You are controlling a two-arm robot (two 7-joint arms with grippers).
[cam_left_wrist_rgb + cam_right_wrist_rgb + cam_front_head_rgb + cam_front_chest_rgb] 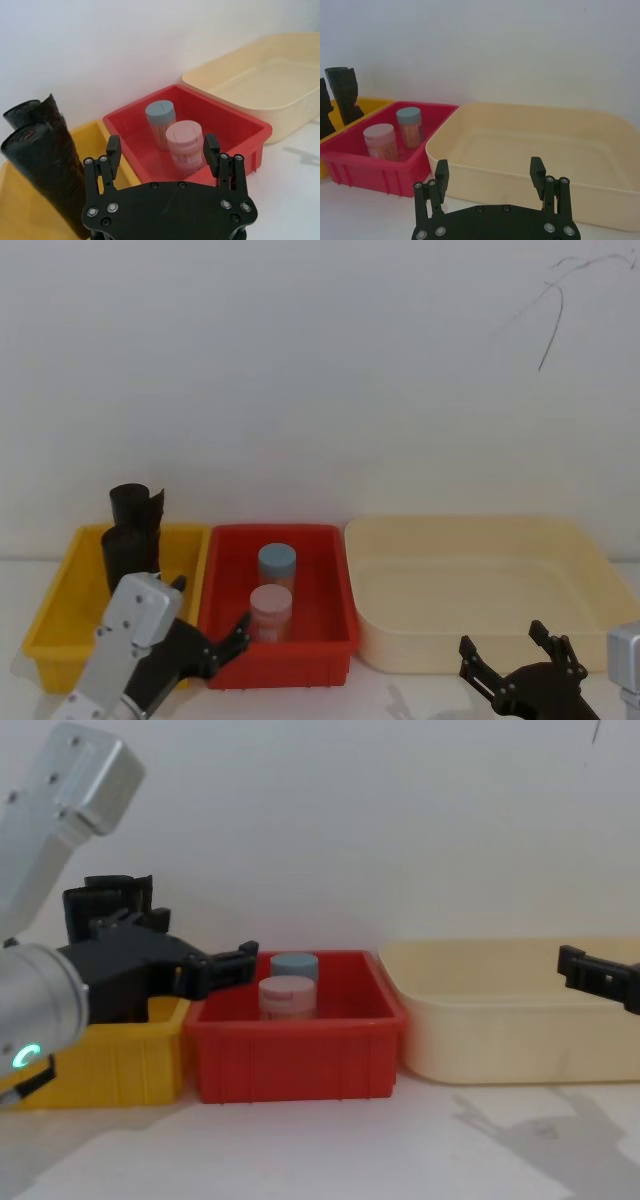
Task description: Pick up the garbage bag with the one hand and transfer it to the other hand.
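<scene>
Matte black plastic garbage bag [49, 175]; glossy plastic red bin [300, 1065].

A red bin [300, 1065] sits straight ahead of the left claw [162, 150], holding two upright jars. The pink-lidded jar [270, 610] is the nearer to that claw, and the blue-lidded jar [277, 565] is just behind it. A yellow bin [120, 1070] lies to the claw's left, hard against the red one. At its far end stands a ragged-topped black roll [135, 503]. A wide cream tub [520, 150] lies ahead of the right claw [489, 171], just beside the red bin.
</scene>
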